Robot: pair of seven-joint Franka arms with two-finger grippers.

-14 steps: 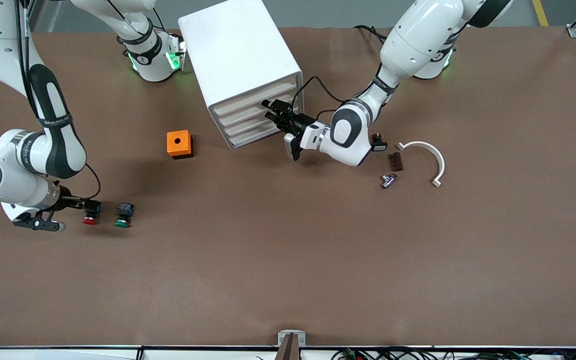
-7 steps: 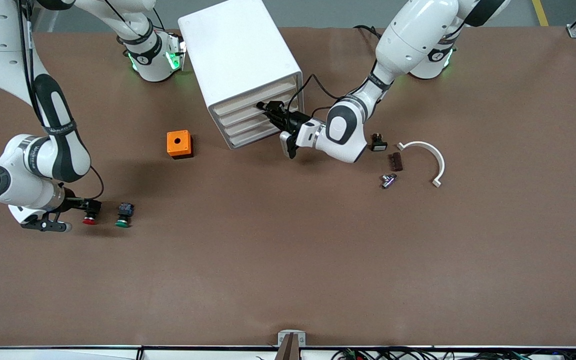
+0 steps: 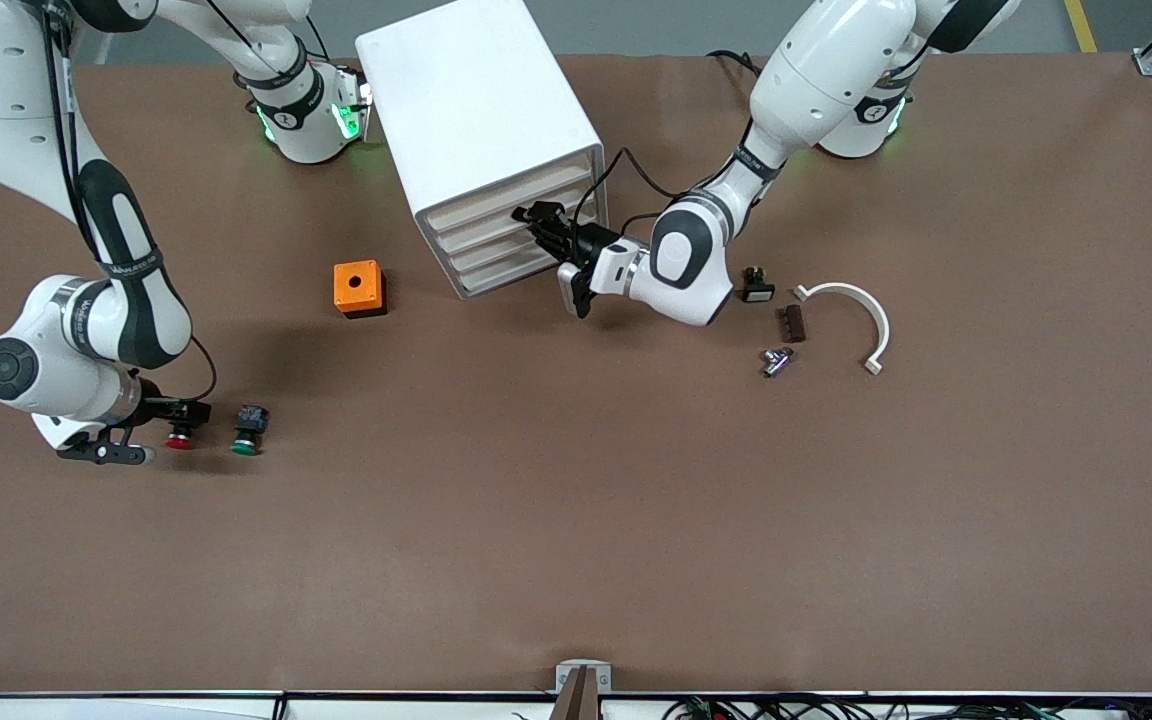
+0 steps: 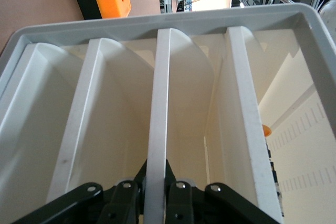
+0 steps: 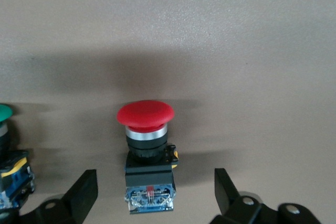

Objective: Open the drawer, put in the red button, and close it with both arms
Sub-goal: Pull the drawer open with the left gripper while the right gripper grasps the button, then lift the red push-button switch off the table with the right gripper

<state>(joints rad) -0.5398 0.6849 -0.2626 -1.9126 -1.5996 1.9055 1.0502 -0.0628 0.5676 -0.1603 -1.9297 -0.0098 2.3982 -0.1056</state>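
The white cabinet (image 3: 476, 110) stands toward the robots' side, its four beige drawer fronts all pushed in. My left gripper (image 3: 533, 223) is shut on the front lip of the second-highest drawer (image 3: 481, 232); the left wrist view has its fingers (image 4: 123, 198) clamped on that white ridge (image 4: 157, 129). The red button (image 3: 179, 437) lies on the table at the right arm's end, cap toward the front camera. Low over it, my right gripper (image 3: 186, 413) is open. In the right wrist view the button's black-and-blue body (image 5: 149, 187) sits between the spread fingers (image 5: 84, 190), untouched.
A green-capped button (image 3: 248, 432) lies just beside the red one. An orange box with a hole (image 3: 358, 287) sits near the cabinet. A white curved piece (image 3: 861, 305) and small parts (image 3: 789, 323) lie toward the left arm's end.
My left gripper moved in to the cabinet front and closed on the drawer's lip. The right hand shifted slightly closer around the red button, still open.
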